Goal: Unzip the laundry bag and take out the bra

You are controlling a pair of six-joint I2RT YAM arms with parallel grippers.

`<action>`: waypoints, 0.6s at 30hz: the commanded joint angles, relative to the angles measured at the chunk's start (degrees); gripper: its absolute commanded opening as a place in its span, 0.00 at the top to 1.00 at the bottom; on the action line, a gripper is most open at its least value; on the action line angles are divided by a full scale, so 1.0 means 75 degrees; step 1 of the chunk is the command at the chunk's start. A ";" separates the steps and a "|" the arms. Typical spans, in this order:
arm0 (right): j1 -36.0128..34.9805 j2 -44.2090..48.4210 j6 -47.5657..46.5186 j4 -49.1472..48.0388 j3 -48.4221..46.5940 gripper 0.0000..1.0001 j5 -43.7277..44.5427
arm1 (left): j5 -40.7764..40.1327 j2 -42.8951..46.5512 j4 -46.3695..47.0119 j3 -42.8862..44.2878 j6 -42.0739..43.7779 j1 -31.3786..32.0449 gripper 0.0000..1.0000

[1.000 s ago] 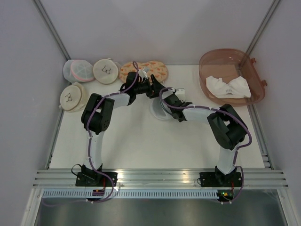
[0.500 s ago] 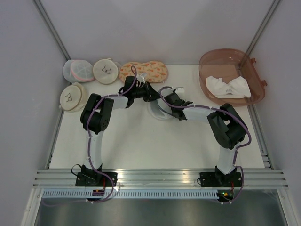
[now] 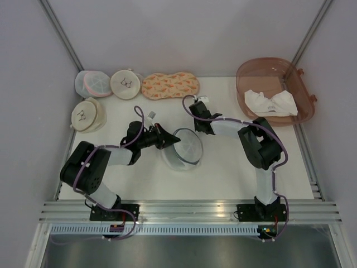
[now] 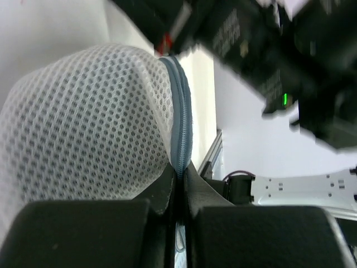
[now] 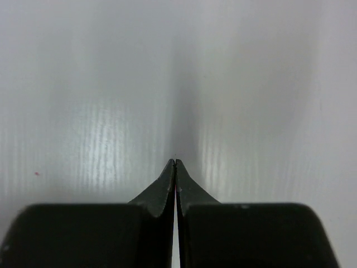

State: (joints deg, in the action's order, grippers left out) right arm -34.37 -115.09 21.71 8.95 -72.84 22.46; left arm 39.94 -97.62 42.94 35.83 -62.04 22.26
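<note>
The laundry bag, a round translucent grey-white mesh pouch, lies in the middle of the table. My left gripper reaches it from the left and is shut on its rim. The left wrist view shows the laundry bag's mesh bulging on the left. There the grey-blue zipper seam runs down into the pinched left gripper. My right gripper sits farther back, apart from the bag. In its own view the right gripper is shut on nothing, over bare white table. The bra lies at the back.
Two cream round pouches and a white mesh pouch with pink trim lie at the back left. The orange patterned bra lies beside them. At the back right, a pink translucent basket holds a white cloth.
My left gripper closed on the bag's rim and pulled it toward the near left as the arm folded back. The right gripper came off the bag and moved back.
</note>
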 commanded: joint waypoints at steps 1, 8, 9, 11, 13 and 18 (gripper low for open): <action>0.0001 -0.0217 -0.0165 -0.0139 -0.0576 1.00 -0.0615 | -0.1350 0.1680 0.0593 -0.1701 -0.0539 0.0254 0.98; -0.0034 0.1292 0.0069 -0.0256 -0.0134 0.99 -0.1446 | -0.6137 0.5958 -0.2592 -0.3113 -0.0787 0.1273 0.98; -0.0023 0.1503 0.0104 -0.0267 -0.0051 0.98 -0.1935 | -0.6482 0.6623 -0.2851 -0.3137 -0.0763 0.1436 0.98; -0.0023 0.2078 0.0151 -0.0372 0.0195 0.79 -0.2674 | -0.7071 0.6980 -0.3345 -0.3114 -0.0646 0.1520 0.98; -0.0069 0.2417 0.0175 -0.0280 0.0185 0.60 -0.3707 | -0.7189 0.6970 -0.3463 -0.3044 -0.0517 0.1532 0.98; -0.0514 0.3028 0.0362 -0.0186 0.0161 0.52 -0.4481 | -0.6897 0.6057 -0.3042 -0.3008 -0.0481 0.1544 0.98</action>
State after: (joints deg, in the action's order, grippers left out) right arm -36.23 -95.09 22.85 8.19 -71.48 -3.11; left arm -8.91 -49.10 20.82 12.47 -65.41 33.41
